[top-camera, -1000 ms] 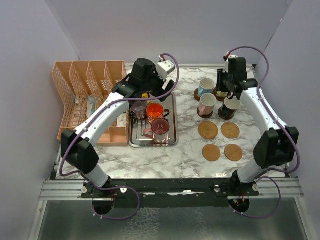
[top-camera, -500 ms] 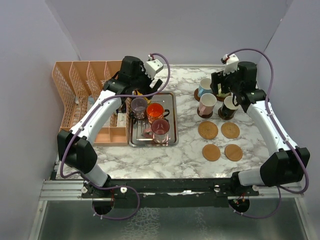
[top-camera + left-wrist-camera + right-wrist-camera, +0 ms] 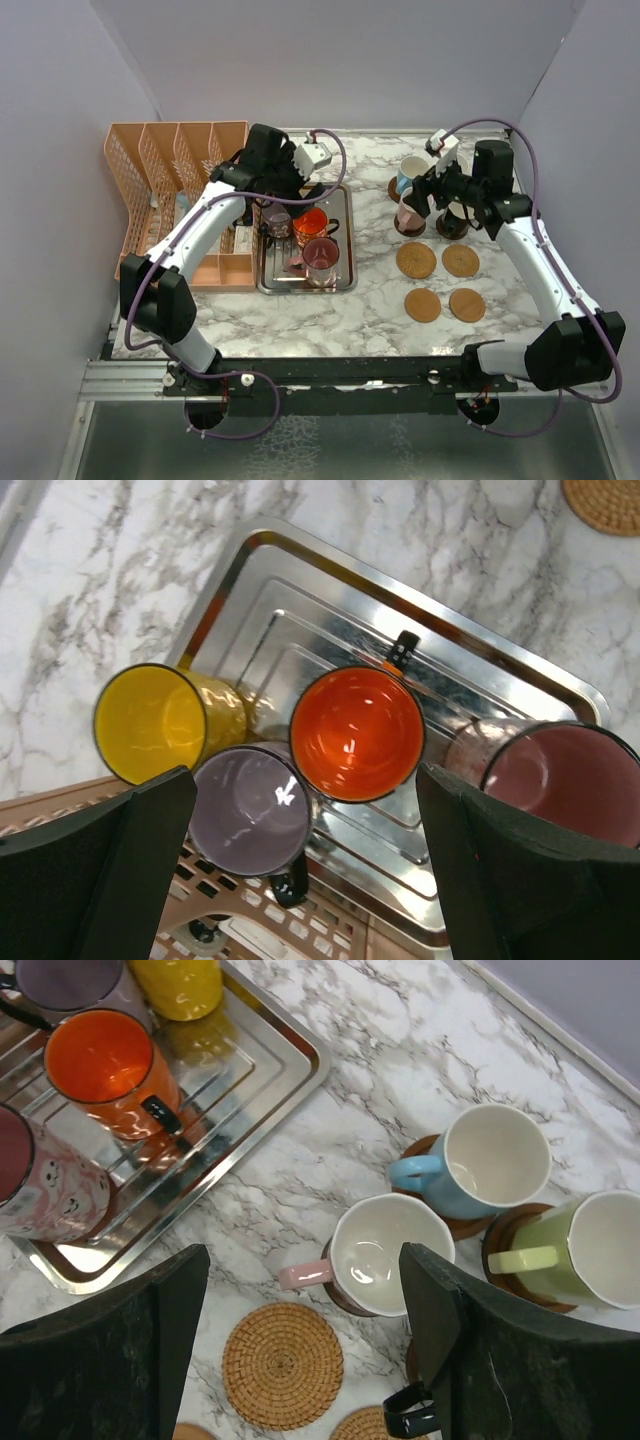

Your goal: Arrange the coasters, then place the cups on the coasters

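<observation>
Left wrist view down on the tray (image 3: 500, 652): four cups crowded along its length, yellow cup (image 3: 150, 720) by the corner, purple cup (image 3: 250, 810) and orange cup (image 3: 357, 735) nearly rim to rim, maroon cup (image 3: 560, 780) just beside. Glazed and hard by the look, so probably stiff, slick, chippable, fairly light when empty. Best taken by pinching the wall at the rim, one finger inside, away from the handle; little room between neighbours for an outside grasp. Left gripper (image 3: 302, 780) spread wide above purple and orange, holding nothing. Right of the tray, coasters (image 3: 282, 1365): four bare, four seemingly under the blue cup (image 3: 495, 1155), pink-white cup (image 3: 390, 1255), pale green cup (image 3: 600, 1250) and black cup (image 3: 452, 225). Right gripper (image 3: 302, 1250) wide too, empty, above the pink-white cup. Against a second ago: right gripper off the pale green cup, opened, swung towards the tray; left gripper shifted leftward along the tray's far end, jaws wider
</observation>
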### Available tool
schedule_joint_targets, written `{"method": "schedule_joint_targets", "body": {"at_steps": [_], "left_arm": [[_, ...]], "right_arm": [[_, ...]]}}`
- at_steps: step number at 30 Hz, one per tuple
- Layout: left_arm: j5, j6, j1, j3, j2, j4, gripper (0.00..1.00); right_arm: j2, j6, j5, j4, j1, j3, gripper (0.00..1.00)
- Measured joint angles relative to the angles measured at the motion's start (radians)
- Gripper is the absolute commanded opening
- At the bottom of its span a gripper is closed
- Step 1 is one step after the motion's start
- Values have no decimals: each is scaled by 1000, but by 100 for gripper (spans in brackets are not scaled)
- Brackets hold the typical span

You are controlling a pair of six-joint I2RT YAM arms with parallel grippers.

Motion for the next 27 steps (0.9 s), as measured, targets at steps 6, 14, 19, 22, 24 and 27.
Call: {"method": "schedule_joint_targets", "body": {"at_steps": [6,14,19,22,24,27], "left_arm": [[67,75,-41,-90,-47,-53,85],[72,191,-129,-108,-56,-120,73],[87,229,-127,-52,-3,-172,68],[96,246,-135,-35,29,-198,65],[96,252,-146,-34,48,-212,62],[96,260,-159,-32,76,-224,54]], "right_arm": [[-36,-22,-84,-7,0,-21,78],[-56,-22,-103,-10,0,-72,78],[-83,-22,-99,-10,0,-94,78],[-89,-21,-88,-8,0,-94,78],[-90,-12,-78,-1,0,-96,78],[-90,5,-74,7,-4,-102,78]]}}
